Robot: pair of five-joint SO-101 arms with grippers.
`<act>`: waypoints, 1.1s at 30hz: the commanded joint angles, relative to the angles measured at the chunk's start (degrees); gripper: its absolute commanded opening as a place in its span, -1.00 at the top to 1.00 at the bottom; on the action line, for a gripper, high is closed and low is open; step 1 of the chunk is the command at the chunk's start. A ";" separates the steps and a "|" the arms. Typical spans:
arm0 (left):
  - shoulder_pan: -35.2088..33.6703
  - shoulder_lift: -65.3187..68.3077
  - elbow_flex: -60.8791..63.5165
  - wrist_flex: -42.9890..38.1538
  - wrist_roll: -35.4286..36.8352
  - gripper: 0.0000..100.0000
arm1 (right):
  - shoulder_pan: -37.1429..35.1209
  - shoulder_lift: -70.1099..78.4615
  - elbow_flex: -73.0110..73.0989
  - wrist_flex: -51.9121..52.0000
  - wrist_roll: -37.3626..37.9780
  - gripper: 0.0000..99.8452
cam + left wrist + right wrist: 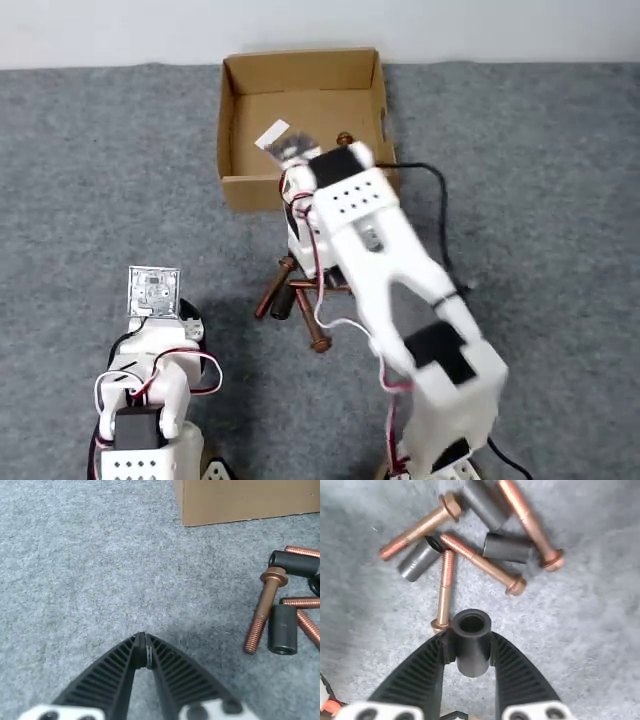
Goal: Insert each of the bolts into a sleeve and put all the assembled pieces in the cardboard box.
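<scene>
My right gripper is shut on a black sleeve, held upright above the grey carpet. Under it lies a pile of copper bolts and black sleeves, loosely crossed. In the high view the pile sits just in front of the cardboard box, partly covered by the right arm. My left gripper is shut with nothing in it, low over bare carpet, with bolts and sleeves off to one side.
A white label lies inside the box. A black cable trails beside the right arm. The left arm sits at the near left with open carpet around it.
</scene>
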 commanded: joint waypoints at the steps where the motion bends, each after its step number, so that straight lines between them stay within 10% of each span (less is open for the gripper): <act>1: -0.79 -0.62 -1.27 0.26 0.53 0.99 | 1.45 -12.09 4.04 2.51 0.09 0.98; 21: 5.89 1.76 -14.46 8.97 -0.97 0.99 | 19.12 -54.46 36.92 1.54 -10.11 0.98; 33: 13.19 47.74 -41.54 6.95 -0.62 0.99 | 19.12 -69.85 49.93 -4.26 -14.24 0.98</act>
